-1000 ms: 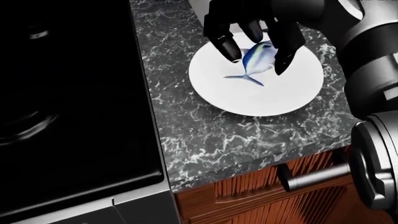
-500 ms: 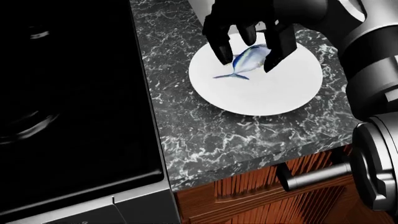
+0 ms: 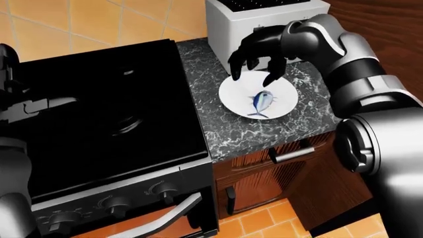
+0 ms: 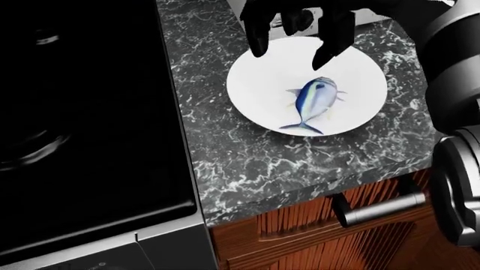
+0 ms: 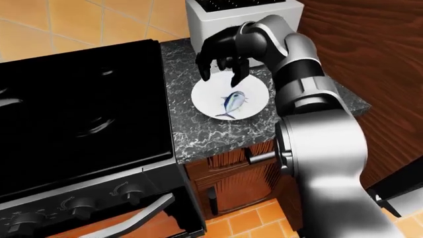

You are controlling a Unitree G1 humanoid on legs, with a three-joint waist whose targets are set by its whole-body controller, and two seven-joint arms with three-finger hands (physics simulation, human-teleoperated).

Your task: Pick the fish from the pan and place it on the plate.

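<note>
My right hand (image 4: 296, 34), black and three-fingered, hangs over the far rim of the round white plate (image 4: 259, 107), its fingers (image 4: 333, 45) spread wide and pointing down with nothing between them. The small blue and silver fish (image 4: 312, 102) lies flat on the plate, clear of my fingertips, its head toward the far rim and its forked tail toward the near rim, a little right of the plate's middle in the head view.

The plate sits on the dark grey marbled tabletop (image 4: 247, 169), near its far edge and roughly midway between its left and right edges. Just beyond the plate, at the far edge of the tabletop, stands a white boxy toaster (image 3: 264, 20). Below the near edge of the tabletop is a reddish wooden cabinet door (image 4: 315, 236) with a silver-grey bar handle (image 4: 378, 207).

Touching the left edge of the tabletop is the black glossy stove (image 3: 99, 114), with knobs (image 3: 112, 203) along its lower panel and an oven handle (image 3: 165, 215) under them. The pan on it is hard to make out against the black surface.

My left hand (image 3: 33, 106) shows at the left edge of the left-eye view, over the stove; I cannot tell how its fingers stand.
</note>
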